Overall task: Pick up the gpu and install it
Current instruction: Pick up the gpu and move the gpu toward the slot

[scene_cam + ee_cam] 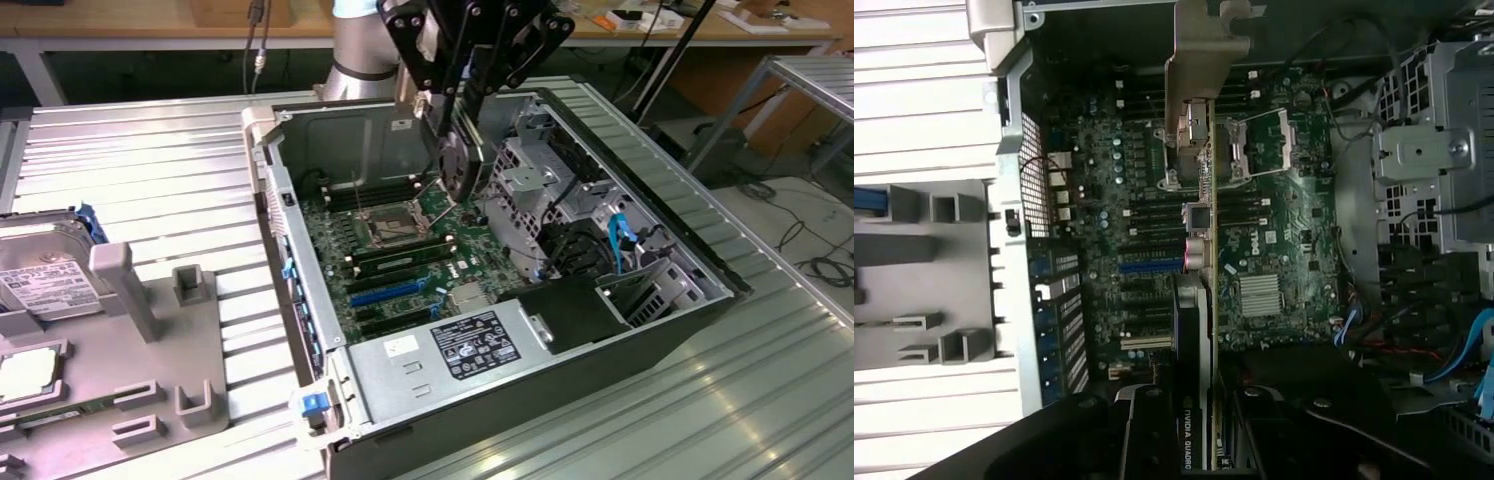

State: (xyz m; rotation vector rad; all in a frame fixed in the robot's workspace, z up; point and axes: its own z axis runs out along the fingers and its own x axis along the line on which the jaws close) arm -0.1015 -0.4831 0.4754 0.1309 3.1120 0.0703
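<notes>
The gpu [461, 155] hangs on edge over the open computer case [287, 190], above the motherboard [400, 250] near the processor socket. My gripper [467, 85] comes down from above and is shut on the card's upper edge. From the wrist, the gpu [1194, 250] shows edge-on, its silver end bracket [1204, 50] at the far end and its black cooler [1189, 440] between my fingers [1144, 430]. The gripper [1199, 435] holds it over the board, and a blue expansion slot [1151, 265] lies beside the card's line. The card is above the board, not seated.
A silver hard drive [47, 270] and a grey parts fixture [134, 330] sit at the exterior view's left on the ribbed metal table [747, 400]. Inside the case are the power supply [454, 350], metal drive cages [534, 180] and blue cables [617, 235].
</notes>
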